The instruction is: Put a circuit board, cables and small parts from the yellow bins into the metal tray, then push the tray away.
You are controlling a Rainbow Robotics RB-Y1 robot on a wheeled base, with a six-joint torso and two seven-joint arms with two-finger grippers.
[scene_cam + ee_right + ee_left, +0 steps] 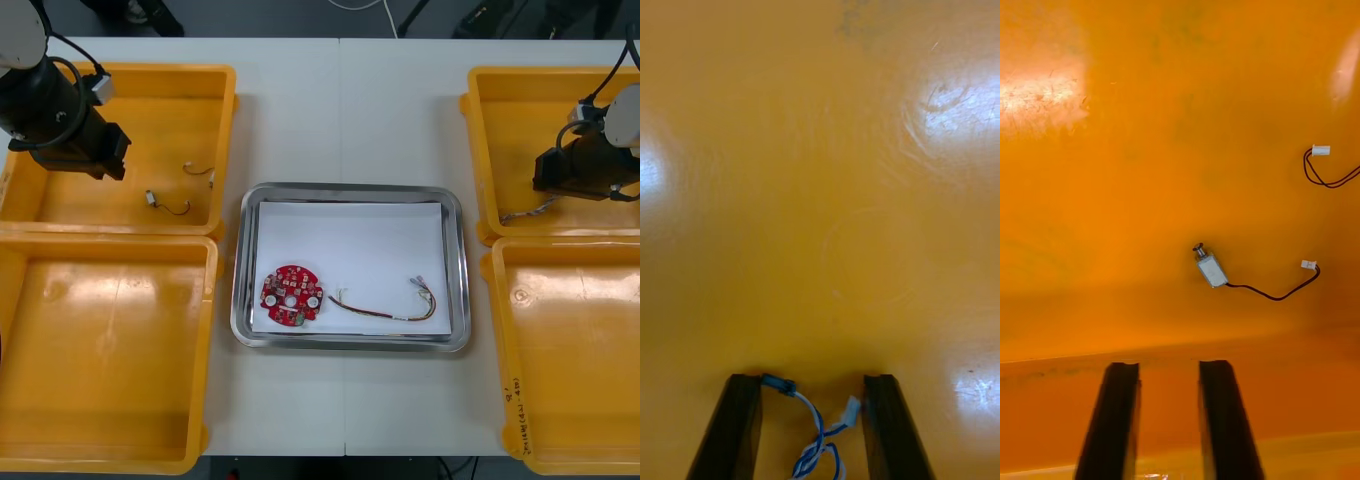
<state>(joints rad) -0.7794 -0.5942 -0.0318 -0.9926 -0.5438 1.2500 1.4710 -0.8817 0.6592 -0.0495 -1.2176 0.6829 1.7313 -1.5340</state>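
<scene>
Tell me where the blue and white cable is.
Front view: the blue and white cable lies in the far right yellow bin, in the corner nearest the metal tray, between the right gripper and its open fingers.

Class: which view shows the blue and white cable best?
Right wrist view: the blue and white cable sits close up inside the open right gripper. Front view: a faint stretch beside that gripper. Left wrist view faces another yellow bin.

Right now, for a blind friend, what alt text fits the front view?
A metal tray, white inside, sits mid-table holding a red circuit board and a red and yellow cable. Yellow bins flank it; the left gripper hangs over the far left bin near small metal parts, the right gripper over a blue and white cable.
</scene>
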